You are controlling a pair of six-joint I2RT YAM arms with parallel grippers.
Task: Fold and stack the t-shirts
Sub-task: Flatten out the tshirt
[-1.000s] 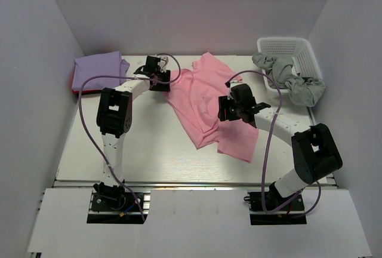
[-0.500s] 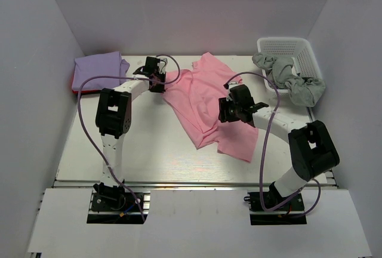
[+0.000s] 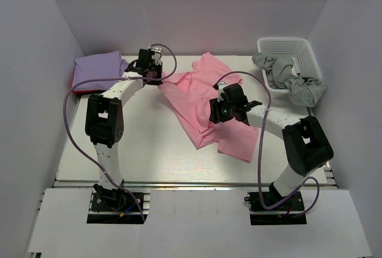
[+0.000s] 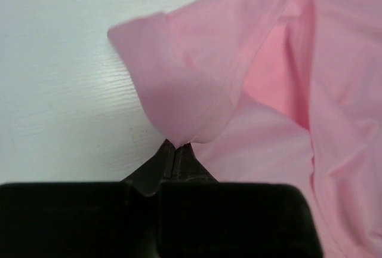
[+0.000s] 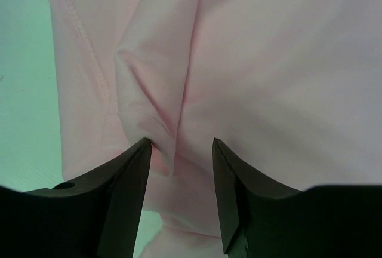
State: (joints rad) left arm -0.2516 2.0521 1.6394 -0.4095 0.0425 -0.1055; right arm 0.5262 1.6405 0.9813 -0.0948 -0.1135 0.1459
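While the soft pink t-shirt (image 3: 192, 100) lies rumpled and creased near the table (image 3: 149, 144)'s far edge, the left gripper (image 4: 175, 146) pinches its hemmed sleeve, jaws pressed together; the right gripper (image 5: 181, 144) straddles a raised fold, jaws spread.

I have closed my left gripper (image 4: 176, 146) on an edge of the pink t-shirt (image 3: 200, 100) and lifted that edge above the table. My right gripper (image 5: 179, 144) has moved slightly left.
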